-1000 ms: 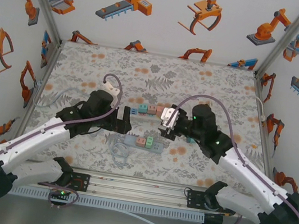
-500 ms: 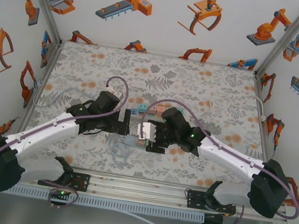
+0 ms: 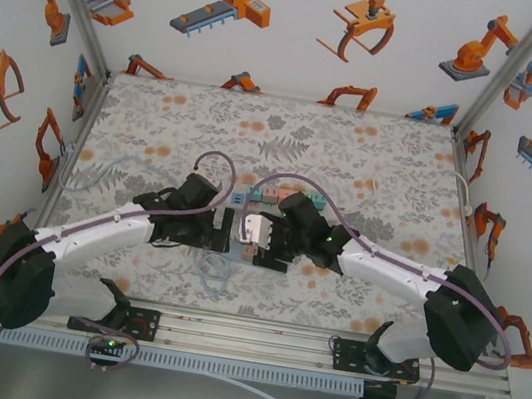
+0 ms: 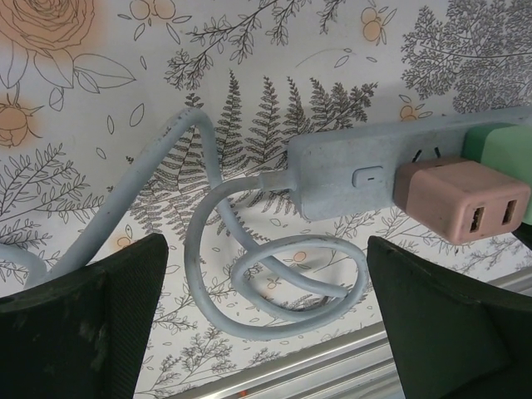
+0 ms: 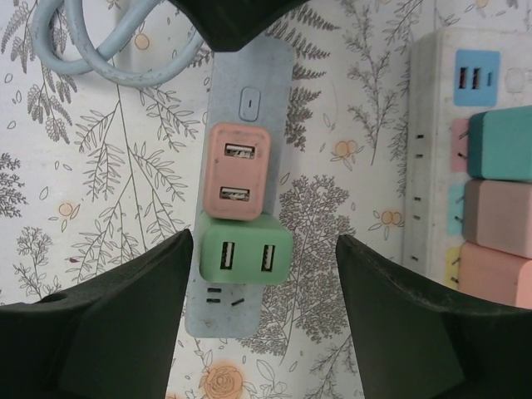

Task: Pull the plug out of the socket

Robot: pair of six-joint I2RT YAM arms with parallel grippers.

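At the left of the top view, over the patterned table (image 3: pixel 157 122), the left gripper (image 3: pixel 225 229) is reached in toward the middle. From its wrist view its jaws are seen spread to their widest at the lower corners, and nothing is held between them. It is hung above the coiled cable (image 4: pixel 193 249) and the switch end of the power strip (image 4: pixel 349 166). Judging from this, it is placed there so that the strip can be pinned down while a plug is drawn out; no contact with the strip is seen yet.

Further right along the strip, the pink plug (image 4: pixel 453 199) is seated next to the switch, and the green plug (image 5: pixel 245 256) is seated just beside it, touching it. Both are fully pushed home, so the pulling is not yet begun.

The right gripper (image 5: pixel 264 266) is held above the green plug with its jaws about half open, one on each side of that plug. A gap is left on either side and nothing is gripped. The straddle suggests the green plug is the one meant to be taken.

At the far right of the right wrist view a second strip (image 5: pixel 432 166), loaded with several coloured plugs, is left untouched.
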